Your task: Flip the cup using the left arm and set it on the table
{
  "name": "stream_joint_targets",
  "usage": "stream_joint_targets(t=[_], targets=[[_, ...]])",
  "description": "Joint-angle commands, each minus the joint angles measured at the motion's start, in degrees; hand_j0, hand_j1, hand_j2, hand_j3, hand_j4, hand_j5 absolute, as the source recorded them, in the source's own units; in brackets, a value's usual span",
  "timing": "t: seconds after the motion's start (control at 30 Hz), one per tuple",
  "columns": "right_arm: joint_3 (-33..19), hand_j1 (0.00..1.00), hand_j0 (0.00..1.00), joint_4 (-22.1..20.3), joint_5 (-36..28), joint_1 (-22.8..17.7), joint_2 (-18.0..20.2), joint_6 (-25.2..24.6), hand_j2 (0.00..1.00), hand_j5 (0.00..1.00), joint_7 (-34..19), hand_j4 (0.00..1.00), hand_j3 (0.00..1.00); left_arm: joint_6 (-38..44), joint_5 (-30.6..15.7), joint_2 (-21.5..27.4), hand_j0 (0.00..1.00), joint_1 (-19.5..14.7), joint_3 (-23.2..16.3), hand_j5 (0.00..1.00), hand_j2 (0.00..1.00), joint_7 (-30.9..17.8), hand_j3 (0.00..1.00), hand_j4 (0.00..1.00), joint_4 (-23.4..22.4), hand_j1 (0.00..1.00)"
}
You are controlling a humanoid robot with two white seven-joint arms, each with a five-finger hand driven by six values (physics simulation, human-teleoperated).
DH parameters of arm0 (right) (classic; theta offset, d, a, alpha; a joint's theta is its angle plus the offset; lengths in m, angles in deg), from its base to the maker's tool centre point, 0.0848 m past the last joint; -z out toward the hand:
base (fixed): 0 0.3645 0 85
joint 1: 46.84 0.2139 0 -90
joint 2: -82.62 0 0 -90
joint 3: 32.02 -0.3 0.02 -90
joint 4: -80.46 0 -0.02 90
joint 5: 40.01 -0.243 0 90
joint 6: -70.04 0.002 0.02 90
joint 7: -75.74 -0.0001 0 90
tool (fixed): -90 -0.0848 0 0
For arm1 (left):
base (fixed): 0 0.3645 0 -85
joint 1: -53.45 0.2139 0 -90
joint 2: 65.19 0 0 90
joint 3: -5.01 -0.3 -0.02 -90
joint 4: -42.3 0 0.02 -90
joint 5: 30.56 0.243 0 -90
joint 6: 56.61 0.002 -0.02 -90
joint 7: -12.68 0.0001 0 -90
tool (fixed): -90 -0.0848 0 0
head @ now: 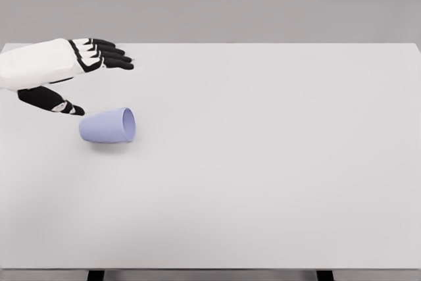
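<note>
left hand [66, 74] | fingers spread, holding nothing | thumb beside tipped cup [108, 126]

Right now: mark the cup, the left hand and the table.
cup [105, 126], head view, on its lavender side wall; it lies on its side.
left hand [56, 70], head view, on the white back of the hand.
table [276, 162], head view, on bare tabletop.

left hand [66, 70] | white shell over back and forearm | black fingers with white segment plates | black thumb
</note>
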Motion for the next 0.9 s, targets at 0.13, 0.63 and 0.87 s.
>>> stream_joint_targets(t=[0.13, 0.63, 0.87], targets=[[-0.03, 1.00, 1.00, -0.01, -0.01, 0.09, 0.00, 0.00, 1.00, 1.00, -0.01, 1.00, 1.00, 9.97, -23.11, 3.28, 1.00, 0.18, -7.79, 1.00, 1.00, -0.41, 1.00, 1.00, 0.47, 1.00], [0.06, 1.00, 1.00, -0.01, -0.01, 0.09, 0.00, 0.00, 1.00, 1.00, -0.01, 1.00, 1.00, 34.67, -9.06, -2.52, 1.00, 5.27, -8.67, 1.00, 1.00, 11.01, 1.00, 1.00, 0.29, 1.00], [-0.02, 1.00, 1.00, -0.01, -0.01, 0.09, 0.00, 0.00, 1.00, 1.00, -0.01, 1.00, 1.00, 40.47, -1.93, -6.65, 1.00, 7.82, -8.94, 1.00, 1.00, 11.10, 1.00, 1.00, 0.03, 1.00]])
